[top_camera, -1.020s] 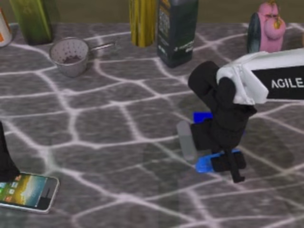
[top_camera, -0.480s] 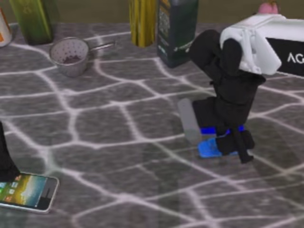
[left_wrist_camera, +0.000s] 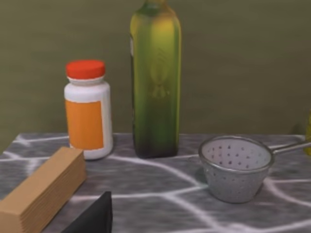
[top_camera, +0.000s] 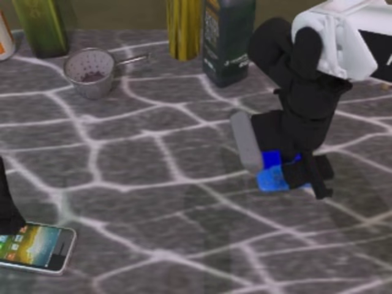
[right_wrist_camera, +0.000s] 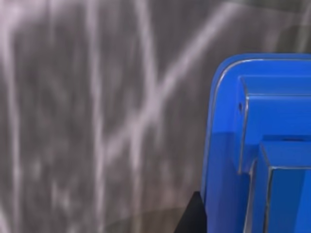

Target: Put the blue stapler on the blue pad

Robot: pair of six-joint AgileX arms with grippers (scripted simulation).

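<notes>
My right gripper (top_camera: 298, 177) is shut on the blue stapler (top_camera: 269, 180), whose lighter-blue end sticks out to the left of the black fingers. In the right wrist view the blue stapler (right_wrist_camera: 262, 145) fills the right side, close up over the grey table. The blue pad (top_camera: 272, 160) shows only as a small deep-blue patch just behind the stapler; the gripper and wrist hide the remainder. Whether the stapler touches the pad cannot be seen. My left arm (top_camera: 5, 205) stays parked at the table's left edge.
A smartphone (top_camera: 37, 246) lies at the front left. Along the back stand a metal strainer (top_camera: 90, 72), a green bottle (top_camera: 43, 24), a yellow bottle (top_camera: 184, 27) and a dark bottle (top_camera: 228, 40). An orange-labelled pill bottle (left_wrist_camera: 87, 109) and a wooden block (left_wrist_camera: 41, 194) stand far left.
My right gripper has carried the stapler toward the back of the table and slightly right, over the pad. The left arm has not moved.
</notes>
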